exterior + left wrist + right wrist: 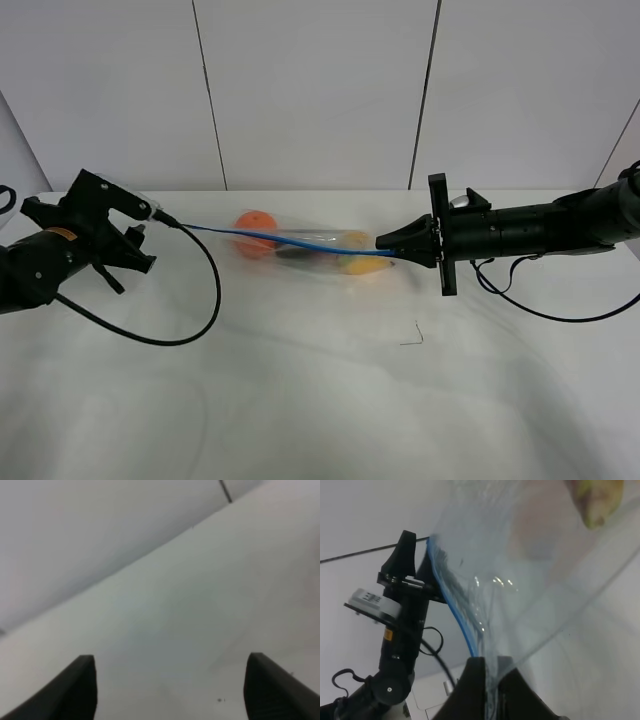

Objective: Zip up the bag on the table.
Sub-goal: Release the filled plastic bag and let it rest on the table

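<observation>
White table (320, 420) bears the bag (310, 245).

So I counted one bag (318, 243), one orange (254, 222), one eggplant (295, 255), one pear (362, 265), one table (300, 400) and two grippers (150, 236) (385, 242).

no legible text or markings visible.

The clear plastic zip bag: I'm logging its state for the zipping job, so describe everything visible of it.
The clear, crinkly plastic bag lies stretched on the white table, its blue zipper strip along one edge. An orange, a dark item and a yellow item show through. The right gripper pinches one end at the strip. Zipped or not is unclear.
</observation>
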You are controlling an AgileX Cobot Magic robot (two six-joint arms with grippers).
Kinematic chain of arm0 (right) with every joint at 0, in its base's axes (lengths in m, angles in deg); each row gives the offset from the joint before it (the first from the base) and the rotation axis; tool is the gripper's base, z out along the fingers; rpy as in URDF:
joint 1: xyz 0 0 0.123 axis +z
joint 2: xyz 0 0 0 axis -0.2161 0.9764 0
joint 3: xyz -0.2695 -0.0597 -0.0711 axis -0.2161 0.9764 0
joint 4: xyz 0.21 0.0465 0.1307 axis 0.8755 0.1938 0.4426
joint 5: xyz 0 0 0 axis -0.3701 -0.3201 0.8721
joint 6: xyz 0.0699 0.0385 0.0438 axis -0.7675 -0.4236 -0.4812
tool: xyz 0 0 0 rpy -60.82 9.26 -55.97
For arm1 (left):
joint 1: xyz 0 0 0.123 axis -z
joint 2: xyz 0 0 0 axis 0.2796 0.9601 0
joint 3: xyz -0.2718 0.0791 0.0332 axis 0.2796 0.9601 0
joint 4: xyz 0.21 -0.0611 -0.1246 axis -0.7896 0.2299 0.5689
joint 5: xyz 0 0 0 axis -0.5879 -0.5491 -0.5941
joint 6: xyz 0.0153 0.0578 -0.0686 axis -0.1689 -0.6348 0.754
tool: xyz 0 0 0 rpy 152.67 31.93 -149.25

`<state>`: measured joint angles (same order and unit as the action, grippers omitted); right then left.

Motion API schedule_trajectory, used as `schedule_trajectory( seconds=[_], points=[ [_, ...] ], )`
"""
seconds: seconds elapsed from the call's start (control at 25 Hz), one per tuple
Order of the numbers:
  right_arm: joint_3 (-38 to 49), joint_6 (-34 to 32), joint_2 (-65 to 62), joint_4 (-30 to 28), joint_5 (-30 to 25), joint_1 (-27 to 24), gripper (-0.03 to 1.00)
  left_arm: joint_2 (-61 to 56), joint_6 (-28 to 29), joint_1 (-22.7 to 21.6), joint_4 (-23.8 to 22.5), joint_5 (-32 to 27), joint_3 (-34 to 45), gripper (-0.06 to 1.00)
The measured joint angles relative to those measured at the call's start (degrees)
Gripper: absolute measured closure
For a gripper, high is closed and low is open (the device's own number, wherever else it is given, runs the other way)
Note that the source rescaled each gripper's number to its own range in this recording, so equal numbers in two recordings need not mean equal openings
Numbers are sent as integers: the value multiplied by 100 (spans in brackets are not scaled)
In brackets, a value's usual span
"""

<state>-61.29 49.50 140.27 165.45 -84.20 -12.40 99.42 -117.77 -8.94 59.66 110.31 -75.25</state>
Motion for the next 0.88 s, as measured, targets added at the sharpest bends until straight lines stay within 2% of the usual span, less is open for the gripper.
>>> schedule_trajectory(
  seconds=[0.16,0.32,0.48,0.6,0.72,0.88],
  points=[
    [0,0,0,0,0,0,97,0,880,-78,22,-417,0,7],
    [0,-6,0,0,0,0,97,-121,1570,-350,161,-1598,-194,7],
    [0,-23,0,1,4,0,97,-261,1786,-723,186,-3469,-773,7],
    [0,-29,0,6,4,0,97,-267,1875,-910,186,-5324,-1385,7],
    [0,-29,0,6,4,0,97,-267,2151,-997,146,-6917,-2015,7],
    [0,-29,0,6,4,0,97,-267,2798,-1006,-172,-8192,-2694,7]
  ],
)
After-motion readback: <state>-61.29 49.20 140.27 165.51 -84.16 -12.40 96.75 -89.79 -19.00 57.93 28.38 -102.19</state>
